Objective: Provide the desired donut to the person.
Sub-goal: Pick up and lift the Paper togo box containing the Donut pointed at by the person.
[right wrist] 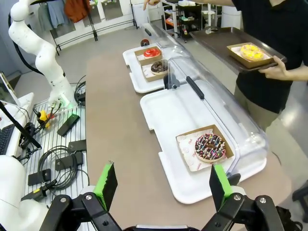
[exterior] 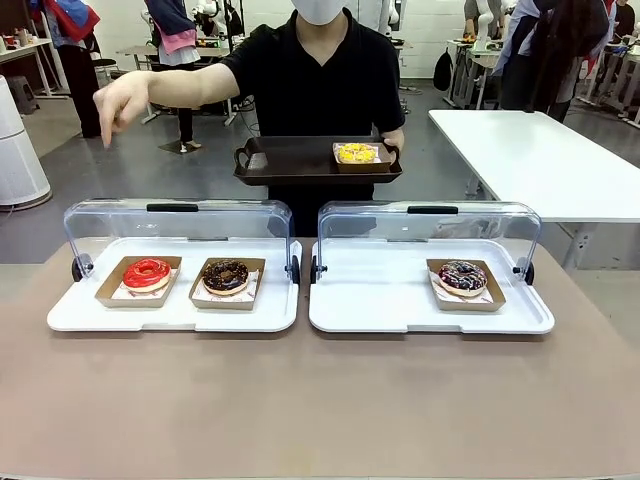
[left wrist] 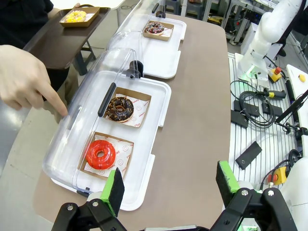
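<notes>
At nine o'clock, the red donut [exterior: 147, 273] is seemingly pointed at by the person's hand [exterior: 122, 100]; with left gripper [left wrist: 171, 183] and right gripper [right wrist: 163, 184] spread empty, that red donut may be taken.

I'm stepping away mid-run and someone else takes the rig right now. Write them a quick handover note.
Left tool: open, empty. Right tool: open, empty.
Left case: red donut, chocolate donut. Right case: sprinkled donut. Both lids are up.
The person holds a dark tray with a yellow donut; their other hand points down at the left case, seemingly at the red donut's end.
Done: nothing picked.
Left: confirm the choice, pick it, hand it over.
</notes>
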`<state>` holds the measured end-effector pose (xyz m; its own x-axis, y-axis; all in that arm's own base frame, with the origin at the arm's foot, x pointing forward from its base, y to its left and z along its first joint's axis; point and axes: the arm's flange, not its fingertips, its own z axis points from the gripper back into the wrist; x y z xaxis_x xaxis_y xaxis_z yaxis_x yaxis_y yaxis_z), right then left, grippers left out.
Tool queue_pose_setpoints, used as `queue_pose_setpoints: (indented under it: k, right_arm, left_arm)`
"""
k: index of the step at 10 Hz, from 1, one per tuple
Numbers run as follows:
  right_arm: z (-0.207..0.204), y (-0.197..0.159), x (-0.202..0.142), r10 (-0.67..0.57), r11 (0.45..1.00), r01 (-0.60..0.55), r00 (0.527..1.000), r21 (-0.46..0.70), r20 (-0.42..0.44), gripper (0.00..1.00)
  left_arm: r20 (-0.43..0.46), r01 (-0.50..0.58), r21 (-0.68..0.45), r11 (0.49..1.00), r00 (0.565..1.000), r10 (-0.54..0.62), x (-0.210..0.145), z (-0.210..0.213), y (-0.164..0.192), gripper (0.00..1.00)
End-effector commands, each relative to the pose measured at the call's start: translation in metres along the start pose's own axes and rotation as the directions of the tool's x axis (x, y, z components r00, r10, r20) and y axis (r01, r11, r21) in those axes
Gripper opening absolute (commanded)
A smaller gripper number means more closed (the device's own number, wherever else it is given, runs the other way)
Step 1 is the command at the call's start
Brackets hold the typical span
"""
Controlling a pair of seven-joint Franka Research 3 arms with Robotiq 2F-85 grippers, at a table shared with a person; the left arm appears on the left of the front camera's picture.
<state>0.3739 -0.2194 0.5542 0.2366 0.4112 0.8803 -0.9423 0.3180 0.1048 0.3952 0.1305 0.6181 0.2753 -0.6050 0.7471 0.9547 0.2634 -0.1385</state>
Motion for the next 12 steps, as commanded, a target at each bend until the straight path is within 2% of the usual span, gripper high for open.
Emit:
queue_pose_setpoints:
  k: [1, 12]
  right_arm:
    - [-0.0011, -0.0007, -0.0022, 0.002, 1.000, -0.002, 1.000, -0.007, 0.008, 1.00]
    - [-0.0011, -0.0007, -0.0022, 0.002, 1.000, -0.002, 1.000, -0.007, 0.008, 1.00]
  left_arm:
    - [0.000, 0.003, -0.005, 1.000, 1.000, -0.003, 0.0001, 0.0005, -0.0021, 1.00]
    - [0.000, 0.000, 0.000, 1.000, 1.000, 0.000, 0.0000, 0.0000, 0.0000, 1.00]
